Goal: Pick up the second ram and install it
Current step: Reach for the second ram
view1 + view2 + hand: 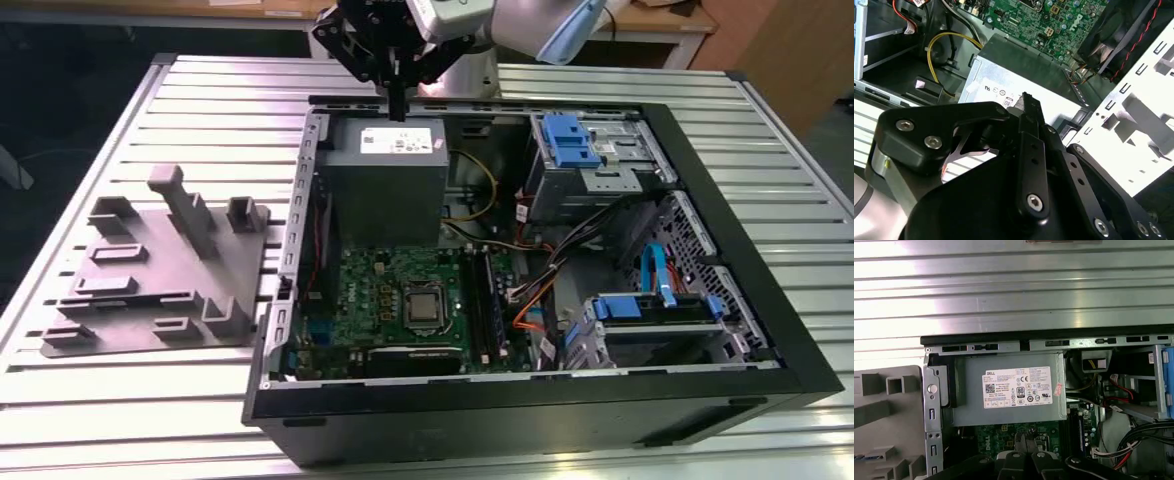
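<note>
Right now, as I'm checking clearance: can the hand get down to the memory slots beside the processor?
Probably yes: the case lies open, the memory slots face up, and the hand hovers over the power supply; cables crowd one side.

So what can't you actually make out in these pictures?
Memory slots, exterior view: too small and dark to tell which of them hold a board.
Motherboard, first wrist view: largely covered by the gripper and cut off by the picture's edge.
Power supply, second wrist view: its label is mostly hidden behind the gripper.
</note>
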Available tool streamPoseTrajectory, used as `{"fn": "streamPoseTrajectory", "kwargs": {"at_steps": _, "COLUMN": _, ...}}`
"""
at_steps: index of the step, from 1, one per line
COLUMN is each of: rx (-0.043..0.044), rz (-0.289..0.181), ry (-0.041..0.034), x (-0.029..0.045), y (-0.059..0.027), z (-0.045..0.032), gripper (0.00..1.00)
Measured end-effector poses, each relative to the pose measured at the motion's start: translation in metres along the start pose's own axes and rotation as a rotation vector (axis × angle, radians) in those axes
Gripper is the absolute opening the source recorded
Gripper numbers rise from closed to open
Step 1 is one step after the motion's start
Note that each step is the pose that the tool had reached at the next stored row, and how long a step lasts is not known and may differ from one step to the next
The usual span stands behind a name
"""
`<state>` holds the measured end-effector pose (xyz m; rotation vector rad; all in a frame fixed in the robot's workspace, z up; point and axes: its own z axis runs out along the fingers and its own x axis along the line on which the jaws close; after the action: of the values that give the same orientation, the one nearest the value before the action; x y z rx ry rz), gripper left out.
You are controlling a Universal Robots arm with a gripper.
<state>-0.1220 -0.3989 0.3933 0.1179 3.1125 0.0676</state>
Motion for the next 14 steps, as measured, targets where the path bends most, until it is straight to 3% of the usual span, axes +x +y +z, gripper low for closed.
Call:
{"fn": "streamPoseTrajectory", "kwargs": {"at_steps": 3, "rx": -0.0001, "rz": 0.000, "ry": -0.0002, "x": 0.0004, "y": 0.0000, "z": 0.0000, "gripper": 0.10}}
{"fn": "streamPoseTrajectory", "kwargs": {"at_steps": 7, "rx": -0.0009, "rz": 0.000, "ry": -0.0023, "x": 0.0066, "y": -0.0005, "z": 0.0000, "gripper": 0.10}}
{"fn": "streamPoseTrajectory", "kwargs": {"at_steps": 14, "rx": -0.0010, "rz": 0.000, "ry": -0.0032, "x": 0.0238, "y": -0.0018, "z": -0.0001, "gripper": 0.10}}
